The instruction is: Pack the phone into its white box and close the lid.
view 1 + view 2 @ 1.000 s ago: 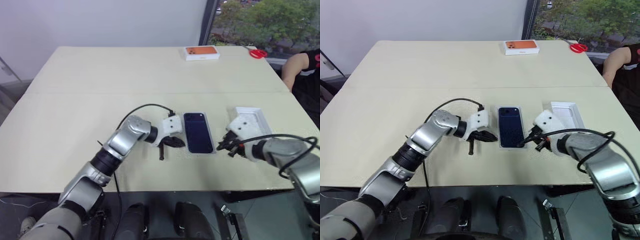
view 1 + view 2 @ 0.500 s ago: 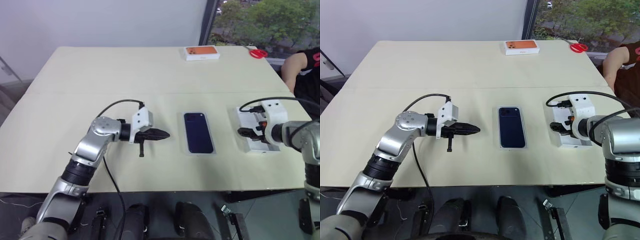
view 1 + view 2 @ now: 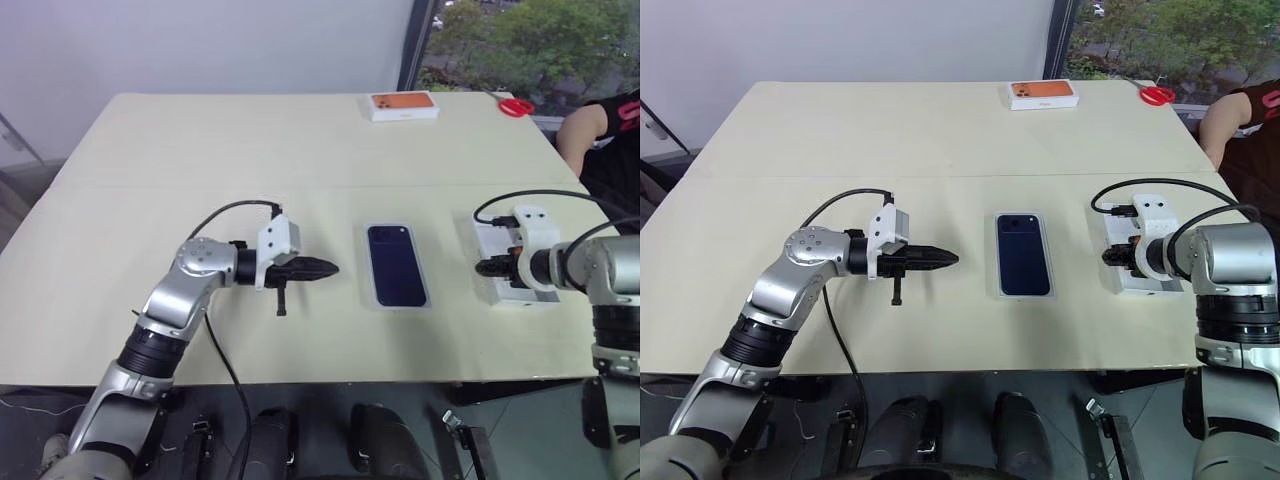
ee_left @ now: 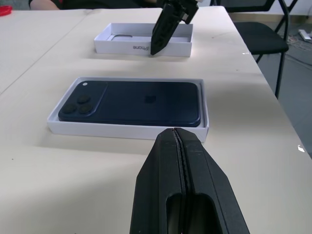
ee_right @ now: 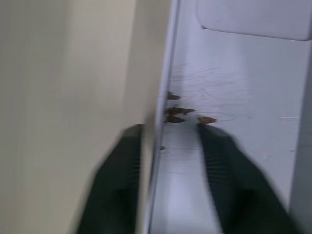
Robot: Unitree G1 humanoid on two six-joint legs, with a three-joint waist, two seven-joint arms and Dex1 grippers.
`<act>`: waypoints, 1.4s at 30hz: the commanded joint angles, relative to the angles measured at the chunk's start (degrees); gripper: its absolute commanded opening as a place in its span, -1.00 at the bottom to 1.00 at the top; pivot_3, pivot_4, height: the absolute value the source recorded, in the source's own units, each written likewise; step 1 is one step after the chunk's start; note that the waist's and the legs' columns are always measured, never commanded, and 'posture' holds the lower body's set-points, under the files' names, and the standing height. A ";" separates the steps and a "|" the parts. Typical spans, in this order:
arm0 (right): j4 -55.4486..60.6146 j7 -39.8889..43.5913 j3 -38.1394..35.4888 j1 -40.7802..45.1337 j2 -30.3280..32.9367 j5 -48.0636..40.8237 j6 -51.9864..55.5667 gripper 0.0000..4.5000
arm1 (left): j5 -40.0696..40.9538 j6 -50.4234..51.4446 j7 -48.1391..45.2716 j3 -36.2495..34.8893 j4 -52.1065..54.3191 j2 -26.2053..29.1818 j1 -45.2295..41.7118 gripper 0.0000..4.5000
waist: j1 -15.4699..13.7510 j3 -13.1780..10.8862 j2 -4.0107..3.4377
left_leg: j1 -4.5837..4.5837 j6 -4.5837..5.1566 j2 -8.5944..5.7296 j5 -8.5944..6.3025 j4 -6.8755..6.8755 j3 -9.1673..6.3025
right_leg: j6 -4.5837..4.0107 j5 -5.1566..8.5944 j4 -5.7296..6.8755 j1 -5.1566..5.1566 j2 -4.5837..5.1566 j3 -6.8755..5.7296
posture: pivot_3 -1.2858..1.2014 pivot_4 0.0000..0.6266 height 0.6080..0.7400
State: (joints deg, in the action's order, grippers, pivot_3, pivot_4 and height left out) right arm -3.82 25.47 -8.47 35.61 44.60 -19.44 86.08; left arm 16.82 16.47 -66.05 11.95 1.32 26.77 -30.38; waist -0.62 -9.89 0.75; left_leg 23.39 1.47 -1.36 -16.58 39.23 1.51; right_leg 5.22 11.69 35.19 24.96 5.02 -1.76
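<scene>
While left claw [image 4: 181,146] pressed together — right claw [image 5: 168,146] astride the lid [image 4: 144,39] wall, one finger inside.

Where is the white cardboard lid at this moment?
The white cardboard lid lies open side up on the beige table near its right front edge, right of the dark blue phone in its white box, with the right gripper straddling its rim.
</scene>
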 commanded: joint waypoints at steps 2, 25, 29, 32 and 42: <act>2.99 0.30 -2.38 2.25 0.26 -1.38 1.91 -0.99 | 0.51 -1.47 0.52 -1.03 0.60 0.07 -0.19 -1.00 | 0.00 0.00 0.00 | 0.00 0.00 0.00 0.00 0.00 0.00 | 0.00 0.00 0.00 0.00 0.00 0.00 | 0.03 -0.52 1.00; 15.40 -66.75 -2.92 0.06 -32.31 -93.28 -18.18 -0.99 | -3.94 -7.10 8.33 -7.04 -11.23 4.62 -1.55 -1.00 | 0.36 -0.03 -0.07 | 0.08 -0.02 -0.04 0.01 -0.07 -0.04 | 0.00 -0.01 0.03 0.11 0.30 0.01 | 0.03 -0.52 1.00; 18.83 -72.67 0.42 -5.12 -35.84 -93.56 -24.79 -0.99 | -4.32 -6.97 8.62 -6.28 -10.67 3.93 -1.46 -1.00 | 1.34 -0.02 -0.06 | 0.08 0.03 -0.07 0.00 -0.02 0.05 | 0.01 -0.01 0.04 0.10 0.18 0.04 | 0.03 -0.52 1.00; 19.69 -76.17 0.36 -8.41 -38.36 -93.56 -27.77 -0.99 | -4.39 -6.83 8.55 -5.57 -10.28 3.38 -1.47 -1.00 | 1.44 -0.02 -0.05 | 0.05 0.07 0.07 -0.03 -0.05 0.03 | 0.02 -0.01 0.04 0.08 0.01 0.07 | 0.03 -0.52 1.00; 18.23 -82.52 -5.04 -9.41 -36.91 -93.56 -29.76 0.28 | -6.22 -7.09 8.89 -1.02 -11.80 -2.36 -4.10 -1.00 | 1.36 -0.02 -0.06 | 0.04 0.07 0.08 -0.03 -0.05 0.03 | 0.02 -0.01 0.06 0.09 0.00 0.08 | 0.03 -0.52 1.00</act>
State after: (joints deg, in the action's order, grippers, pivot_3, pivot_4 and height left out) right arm 13.24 -57.01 -11.90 24.59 6.97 -111.81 56.75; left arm 10.73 10.28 -57.30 10.68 -11.12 24.69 -32.81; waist 0.74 -9.90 0.69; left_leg 23.43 1.55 -1.28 -16.60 39.18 1.55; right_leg 5.24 11.69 35.25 25.05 5.01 -1.68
